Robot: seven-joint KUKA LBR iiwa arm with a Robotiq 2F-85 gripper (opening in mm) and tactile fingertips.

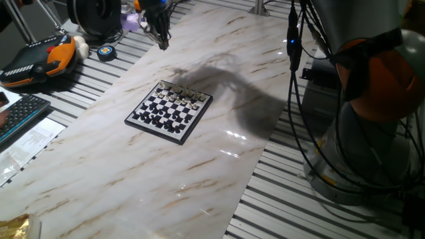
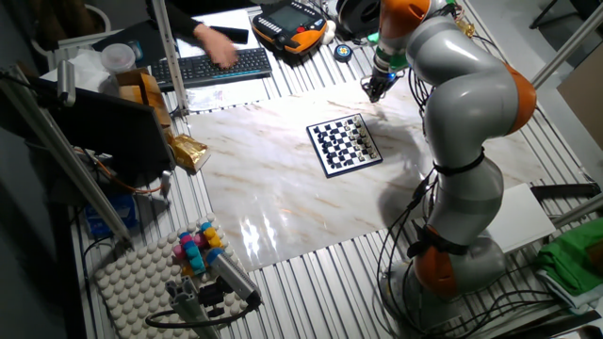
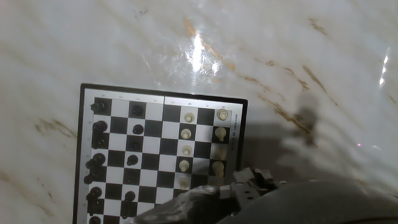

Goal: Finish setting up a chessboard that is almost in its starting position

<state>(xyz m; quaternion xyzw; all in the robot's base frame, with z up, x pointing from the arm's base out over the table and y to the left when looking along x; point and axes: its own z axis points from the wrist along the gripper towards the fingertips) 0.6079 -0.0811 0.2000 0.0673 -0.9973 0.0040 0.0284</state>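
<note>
The small chessboard (image 1: 169, 111) lies on the marble slab, with pale pieces along its far edge and dark pieces along its near edge. It also shows in the other fixed view (image 2: 344, 144). In the hand view the chessboard (image 3: 155, 155) fills the lower left, dark pieces on the left columns, pale ones on the right. My gripper (image 1: 163, 41) hangs high above the slab, beyond the board's far side, apart from it. It also shows in the other fixed view (image 2: 375, 89). Its fingertips (image 3: 249, 182) look pressed together, and I see nothing between them.
A black keyboard (image 2: 212, 66) with a person's hand (image 2: 215, 42) over it lies off the slab. An orange teach pendant (image 1: 40, 60) and a round tape roll (image 1: 106, 52) sit nearby. The robot base (image 1: 372, 99) stands at the right. A pegboard with coloured parts (image 2: 193, 250) is in front.
</note>
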